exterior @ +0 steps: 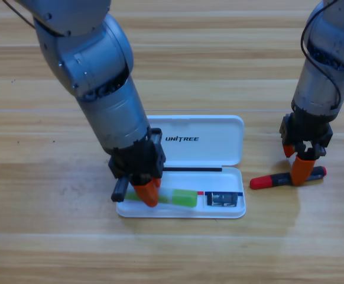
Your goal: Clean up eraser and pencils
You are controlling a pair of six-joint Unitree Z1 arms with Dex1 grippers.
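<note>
Nearest, the white case (231, 208) lies open on the wooden table (42, 236), the eraser (221, 199) resting in the right end of its tray. The left gripper (145, 194) points down into the tray's left end, its orange jaws at the green-and-whitish pencil (181, 197), whose whitish half is largely hidden behind them; whether they clamp it cannot be told. To the right, outside the case, the right gripper (301, 168) stands upright over the black pencil with the red end (285, 179), one jaw tip touching it, the jaws well apart. Farther back, the raised lid reads "UNITREE". Both arms are cut off by the top edge.
</note>
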